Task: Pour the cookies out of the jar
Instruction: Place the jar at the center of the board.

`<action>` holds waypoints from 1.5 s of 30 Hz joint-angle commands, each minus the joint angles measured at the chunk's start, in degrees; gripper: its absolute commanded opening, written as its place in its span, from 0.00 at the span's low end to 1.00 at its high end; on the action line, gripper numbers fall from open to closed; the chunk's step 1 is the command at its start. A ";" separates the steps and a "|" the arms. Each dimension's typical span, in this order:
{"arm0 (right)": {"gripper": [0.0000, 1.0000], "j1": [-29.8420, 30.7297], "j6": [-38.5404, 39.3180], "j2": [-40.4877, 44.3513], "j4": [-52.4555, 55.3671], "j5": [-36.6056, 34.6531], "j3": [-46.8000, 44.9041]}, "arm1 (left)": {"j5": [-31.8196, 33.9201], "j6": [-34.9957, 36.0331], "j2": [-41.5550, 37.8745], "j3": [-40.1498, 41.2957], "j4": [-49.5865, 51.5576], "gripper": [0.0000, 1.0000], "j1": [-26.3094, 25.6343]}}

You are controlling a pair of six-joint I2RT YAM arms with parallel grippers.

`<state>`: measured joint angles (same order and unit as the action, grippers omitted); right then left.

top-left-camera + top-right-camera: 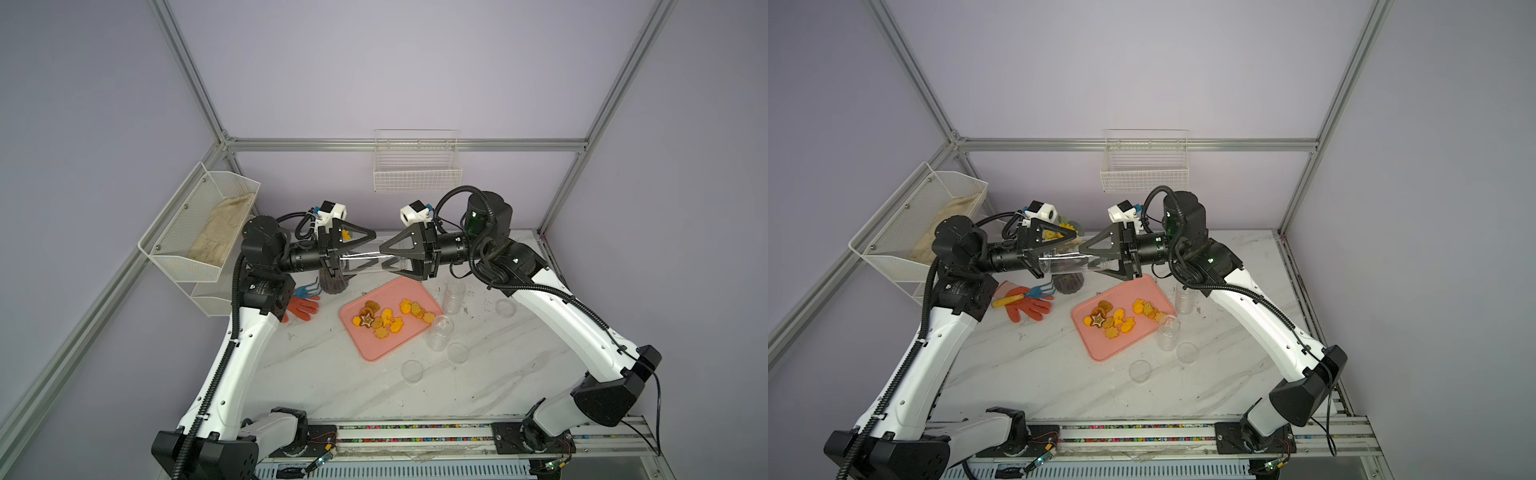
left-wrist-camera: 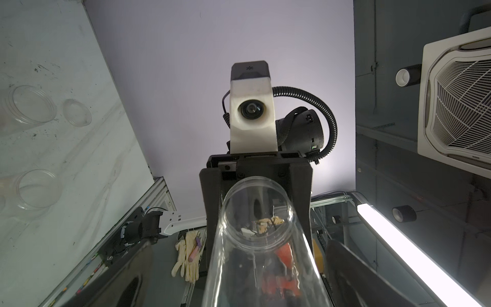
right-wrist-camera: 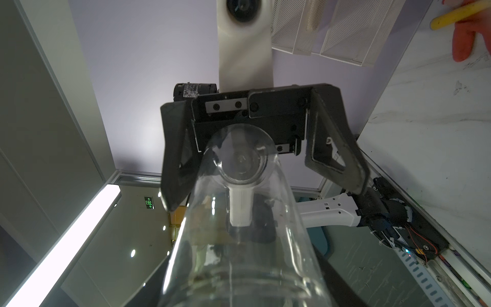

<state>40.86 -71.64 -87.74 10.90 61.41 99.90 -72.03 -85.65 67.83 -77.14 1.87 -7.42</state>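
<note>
While the right gripper (image 1: 383,258) clamps the empty jar (image 1: 371,262) in a top view, the left gripper (image 1: 360,257) is wide apart. The cookies (image 1: 386,318) lie on the pink tray (image 1: 390,291) at 5 o'clock. Spare jars (image 1: 454,297) crowd its 3 o'clock edge, and bare table (image 1: 332,374) lies at 6. Left wrist view: right fingers (image 2: 211,207) hug the jar's mouth. Right wrist view: left fingers (image 3: 174,159) flank its bottom, so best back out straight.

Jar (image 1: 365,262): made of clear plastic, glossy, smooth.
Tray (image 1: 399,291): moulded in pink plastic, matt.
Table (image 1: 332,382): surfaced in white marble pattern, smooth, scuffed.
Wall basket (image 1: 417,178): formed of white-coated wire.
Frame rail (image 1: 311,144): finished in brushed metal.
</note>
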 commanded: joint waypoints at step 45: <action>0.62 19.82 54.15 -22.47 67.53 -47.98 11.86 | 29.90 47.29 -12.19 -8.21 66.33 1.00 15.23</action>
<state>58.28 -18.26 -108.01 76.82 19.62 111.90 -42.76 -40.66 56.64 -87.18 66.57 7.49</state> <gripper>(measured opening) 0.615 0.998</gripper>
